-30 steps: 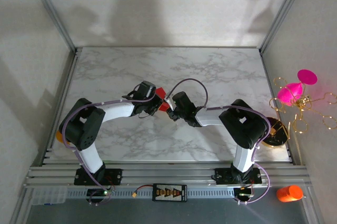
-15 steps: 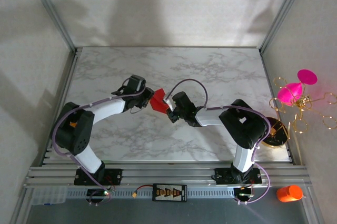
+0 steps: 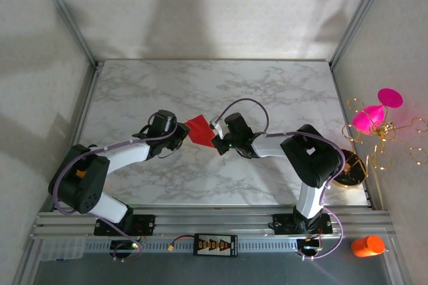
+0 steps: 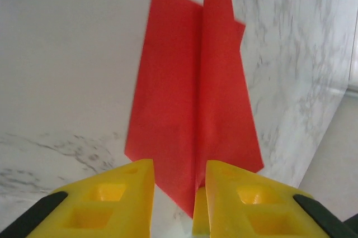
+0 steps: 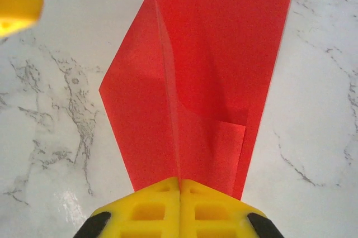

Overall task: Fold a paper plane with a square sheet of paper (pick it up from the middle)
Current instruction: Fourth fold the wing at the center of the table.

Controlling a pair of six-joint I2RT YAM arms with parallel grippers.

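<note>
The red square sheet of paper (image 3: 200, 130) is folded, with a raised centre ridge, and sits mid-table between the two grippers. My right gripper (image 3: 218, 140) is shut on the ridge at the sheet's near edge (image 5: 180, 185), and the red paper (image 5: 196, 70) spreads away from it over the marble. My left gripper (image 3: 180, 135) is open. Its yellow fingers (image 4: 112, 199) stand apart on either side of the paper's pointed end (image 4: 190, 98), the ridge close to the right finger. One yellow left finger (image 5: 19, 0) shows in the corner of the right wrist view.
The marble table (image 3: 267, 91) is bounded by walls at the back and sides. Off its right edge stand a magenta cone ornament with gold wire (image 3: 374, 119) and a dark round base (image 3: 351, 168). An orange bottle (image 3: 367, 245) lies past the near rail.
My left gripper has opened, let go of the paper and drawn back to the left. My right gripper has closed fully on the ridge and shifted slightly away from the bases.
</note>
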